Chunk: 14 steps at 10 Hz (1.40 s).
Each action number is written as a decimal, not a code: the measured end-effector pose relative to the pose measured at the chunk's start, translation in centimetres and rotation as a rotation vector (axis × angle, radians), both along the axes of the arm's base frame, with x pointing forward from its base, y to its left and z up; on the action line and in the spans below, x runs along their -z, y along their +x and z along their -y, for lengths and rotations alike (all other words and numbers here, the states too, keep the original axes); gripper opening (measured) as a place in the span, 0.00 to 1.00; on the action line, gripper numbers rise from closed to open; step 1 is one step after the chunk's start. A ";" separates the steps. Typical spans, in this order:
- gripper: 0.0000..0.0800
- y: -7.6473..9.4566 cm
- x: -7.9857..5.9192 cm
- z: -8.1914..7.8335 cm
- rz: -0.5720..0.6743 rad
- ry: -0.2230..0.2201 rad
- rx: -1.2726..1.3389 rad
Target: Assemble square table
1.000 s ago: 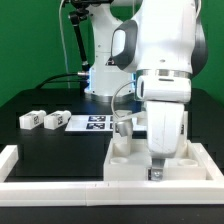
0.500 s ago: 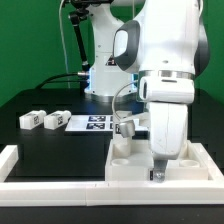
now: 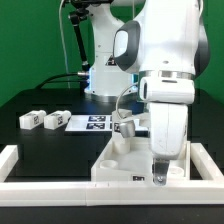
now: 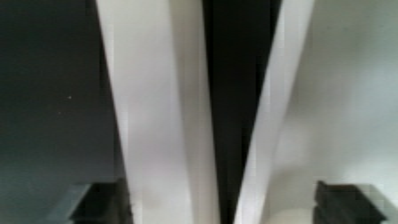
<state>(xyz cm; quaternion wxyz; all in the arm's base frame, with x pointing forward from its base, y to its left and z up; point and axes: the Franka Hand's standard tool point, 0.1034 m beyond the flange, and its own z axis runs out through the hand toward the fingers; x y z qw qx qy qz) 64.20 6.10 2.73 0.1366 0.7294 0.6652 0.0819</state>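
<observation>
1. The gripper [image 3: 158,175] points straight down at the near edge of the white slab [image 3: 118,176], the tabletop of the square table. This is at about five o'clock in the exterior view.
2. Its jaws straddle that near rim and are opening to release it. In the wrist view the two dark fingers [image 4: 98,203] stand well apart. Between them run the long white bands of the border wall and the slab's rim, with a dark gap down the middle. The picture is too blurred to show the contact itself.
3. The slab lies with its recessed face up, and round corner sockets show on that face. It fills the exterior view from about five to seven o'clock, just behind the low white border wall [image 3: 40,166].
4. A black-and-white tag [image 3: 139,179] sits on the slab's near edge, just beside the gripper.
5. Two small white leg blocks [image 3: 30,119] [image 3: 57,121] lie side by side on the black table [image 3: 55,147] at about nine o'clock. They are well apart from the slab.
6. The marker board [image 3: 95,123] lies flat near the centre, just beside the second block.
7. Another small tagged block [image 3: 124,127] stands upright in the slab's far left corner. The arm [image 3: 165,60] partly hides it.
</observation>
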 end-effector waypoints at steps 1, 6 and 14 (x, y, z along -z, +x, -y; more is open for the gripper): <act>0.75 0.1 0.1 -0.3 0.002 0.006 0.012; 0.81 0.0 0.4 -0.1 -0.001 0.005 0.017; 0.81 -0.2 -7.6 3.3 0.008 0.002 0.081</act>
